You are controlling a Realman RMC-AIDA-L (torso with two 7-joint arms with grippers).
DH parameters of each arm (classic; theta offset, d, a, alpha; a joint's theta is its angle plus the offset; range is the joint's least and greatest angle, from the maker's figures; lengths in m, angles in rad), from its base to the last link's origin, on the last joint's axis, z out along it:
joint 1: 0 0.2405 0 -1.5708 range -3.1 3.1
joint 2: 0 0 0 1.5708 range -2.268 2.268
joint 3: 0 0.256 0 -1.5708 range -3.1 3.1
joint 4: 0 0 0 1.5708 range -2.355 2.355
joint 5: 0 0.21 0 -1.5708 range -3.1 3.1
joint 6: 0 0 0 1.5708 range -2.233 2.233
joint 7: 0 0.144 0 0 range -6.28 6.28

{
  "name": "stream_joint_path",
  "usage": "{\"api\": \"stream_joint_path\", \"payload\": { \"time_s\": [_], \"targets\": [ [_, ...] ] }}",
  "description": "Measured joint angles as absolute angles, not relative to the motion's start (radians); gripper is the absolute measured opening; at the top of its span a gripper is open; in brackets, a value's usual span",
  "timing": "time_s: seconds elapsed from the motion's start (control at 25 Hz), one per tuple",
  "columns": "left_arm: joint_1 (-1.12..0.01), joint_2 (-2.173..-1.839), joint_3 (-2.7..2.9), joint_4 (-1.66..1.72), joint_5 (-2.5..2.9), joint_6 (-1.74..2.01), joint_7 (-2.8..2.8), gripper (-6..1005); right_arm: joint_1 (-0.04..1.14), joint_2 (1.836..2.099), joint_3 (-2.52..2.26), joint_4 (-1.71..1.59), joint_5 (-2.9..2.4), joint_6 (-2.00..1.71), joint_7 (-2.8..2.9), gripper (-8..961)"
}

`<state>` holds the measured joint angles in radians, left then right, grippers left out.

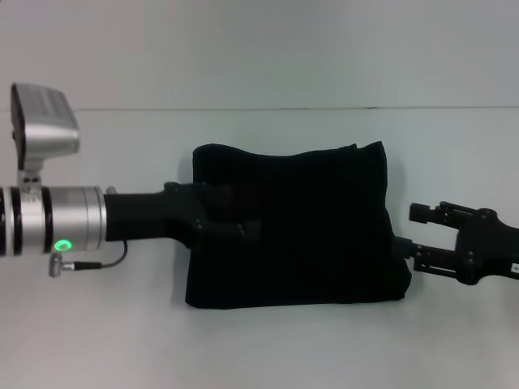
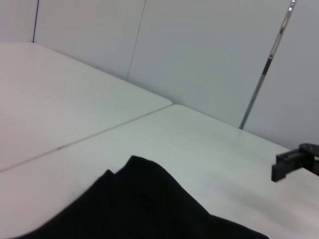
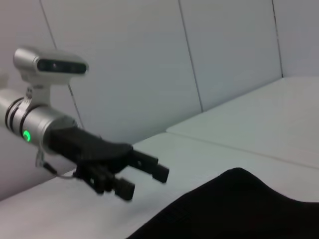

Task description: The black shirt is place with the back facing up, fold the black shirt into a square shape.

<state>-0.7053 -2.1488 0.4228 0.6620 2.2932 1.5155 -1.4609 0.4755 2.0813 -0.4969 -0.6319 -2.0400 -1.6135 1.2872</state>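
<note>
The black shirt [image 1: 300, 227] lies folded into a rough rectangle in the middle of the white table; no lettering shows. My left gripper [image 1: 239, 212] reaches in from the left and hovers over the shirt's left part. In the right wrist view it [image 3: 144, 181] is open, holding nothing, above the table beside the shirt [image 3: 239, 209]. My right gripper [image 1: 415, 236] stands open at the shirt's right edge, its fingers spread just off the fabric. The left wrist view shows a raised fold of the shirt [image 2: 149, 199] and one of the right gripper's fingers [image 2: 285, 165] farther off.
The white table [image 1: 259, 348] runs all around the shirt, with a seam line [image 2: 109, 128] across it. A pale wall [image 1: 259, 49] stands behind the table's far edge. A thin metal strip runs upright between the wall panels.
</note>
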Motion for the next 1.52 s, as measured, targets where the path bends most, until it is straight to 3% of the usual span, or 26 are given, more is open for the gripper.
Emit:
{"api": "stream_joint_path", "payload": {
  "time_s": [0.16,0.48,0.8,1.52],
  "targets": [
    [-0.684,-2.157,0.468,0.673,2.292,1.512,-1.455,879,0.49,2.086,-0.503,-0.613,-2.045,-1.582,1.29,787],
    [-0.671,-2.14,0.546,0.714,2.289,1.541,-1.515,883,0.489,2.086,-0.503,-0.608,-2.051,-1.573,1.295,787],
    [-0.676,-2.159,0.544,0.722,2.281,1.498,-1.536,883,0.504,2.086,-0.505,-0.581,-2.051,-1.547,1.288,787],
    [-0.657,-2.163,0.569,0.714,2.216,1.487,-1.528,882,0.518,2.086,-0.533,-0.57,-2.053,-1.5,1.253,787]
  ]
}}
